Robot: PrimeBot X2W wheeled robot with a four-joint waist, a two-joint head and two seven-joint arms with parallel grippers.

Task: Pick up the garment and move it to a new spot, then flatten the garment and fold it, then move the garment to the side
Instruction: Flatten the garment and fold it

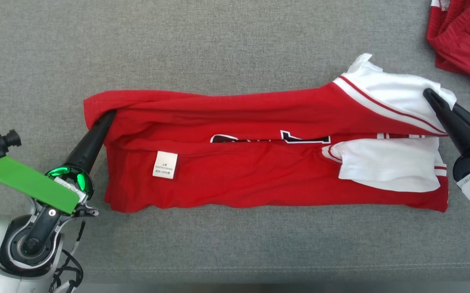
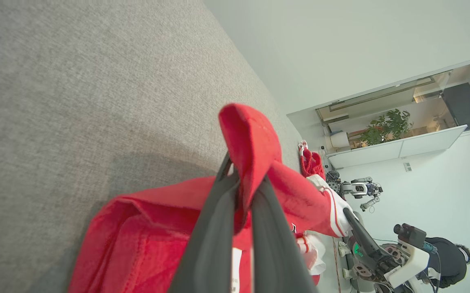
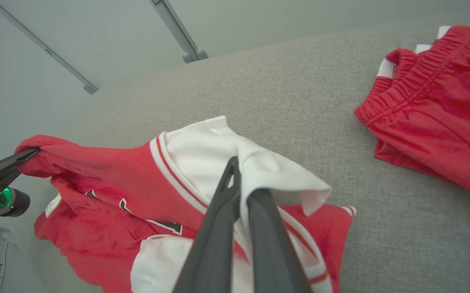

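Here, one garment [image 1: 235, 179], left claw [image 1: 110, 115], right claw [image 1: 428, 94] pinching.

Red-white garment [image 1: 259, 162] on grey sofa [image 1: 218, 49] — both grippers pinching ends.

Soft matt cloth garment [image 1: 259, 179], coarse woven (grey) couch fabric [image 1: 218, 49]
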